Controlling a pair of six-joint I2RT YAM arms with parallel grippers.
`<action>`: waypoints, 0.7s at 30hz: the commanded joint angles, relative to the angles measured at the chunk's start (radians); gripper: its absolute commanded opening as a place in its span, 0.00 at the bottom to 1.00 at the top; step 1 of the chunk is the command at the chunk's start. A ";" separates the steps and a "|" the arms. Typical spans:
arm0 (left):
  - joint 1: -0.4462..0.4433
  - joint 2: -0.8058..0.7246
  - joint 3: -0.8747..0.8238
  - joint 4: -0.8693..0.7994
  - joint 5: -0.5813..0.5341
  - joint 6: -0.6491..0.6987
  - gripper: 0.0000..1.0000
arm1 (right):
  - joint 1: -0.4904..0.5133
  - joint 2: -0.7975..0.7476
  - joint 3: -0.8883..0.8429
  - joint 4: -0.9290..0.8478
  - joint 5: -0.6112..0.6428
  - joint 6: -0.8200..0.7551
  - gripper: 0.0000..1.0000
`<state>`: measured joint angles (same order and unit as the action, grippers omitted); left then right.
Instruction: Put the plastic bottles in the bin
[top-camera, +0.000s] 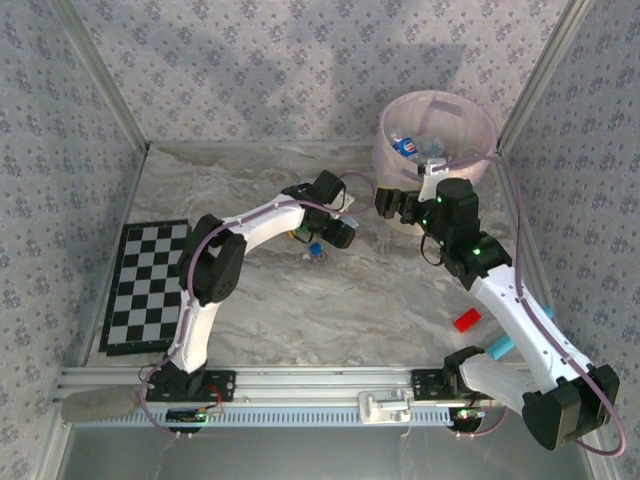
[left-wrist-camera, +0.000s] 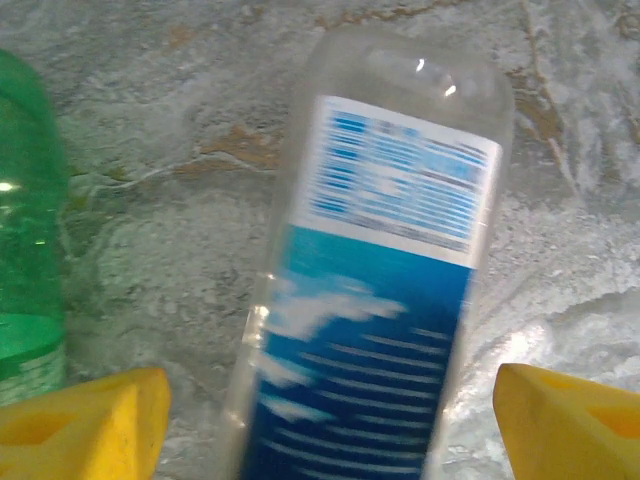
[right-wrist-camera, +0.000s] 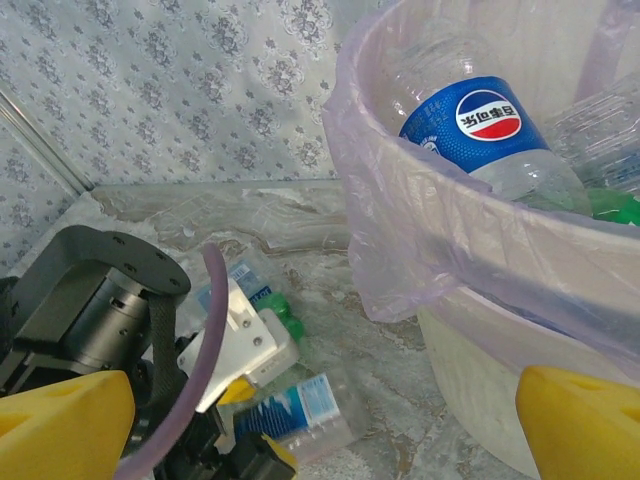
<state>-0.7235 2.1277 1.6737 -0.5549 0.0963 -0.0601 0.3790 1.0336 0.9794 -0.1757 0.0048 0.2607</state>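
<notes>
Left pincer (left-wrist-camera: 330, 420) stands spread astride a blue-label bottle (left-wrist-camera: 380, 280), green bottle (left-wrist-camera: 30, 230) just beside.

**Both tools open, arms converging mid-field**

The white-and-black left arm (top-camera: 250, 222) bends at the elbow and stretches rightward. The left tool (top-camera: 338, 232) points down, yellow fingertips (left-wrist-camera: 80, 420) spread wide. The right arm (top-camera: 520, 310) extends forward-left, and the right tool (top-camera: 392, 203) gapes fully.

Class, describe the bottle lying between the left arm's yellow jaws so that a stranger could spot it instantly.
Start at the pink bin at the far right, then find the left arm reaching toward it. Between its open jaws a clear bottle lies on the marbled table. Its blue-and-white label sets it apart from the green bottle beside it.
</notes>
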 joint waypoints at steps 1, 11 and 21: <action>-0.031 -0.057 -0.031 -0.018 -0.006 0.009 0.84 | -0.006 -0.021 -0.004 0.003 0.009 -0.009 1.00; -0.035 0.015 0.016 -0.030 -0.029 0.010 0.84 | -0.006 -0.020 -0.011 -0.004 0.001 0.006 1.00; -0.036 0.057 0.024 -0.034 -0.041 0.026 0.77 | -0.006 -0.034 -0.018 -0.011 0.000 0.015 1.00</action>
<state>-0.7593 2.1689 1.6642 -0.5587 0.0620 -0.0517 0.3790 1.0149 0.9649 -0.1795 0.0044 0.2653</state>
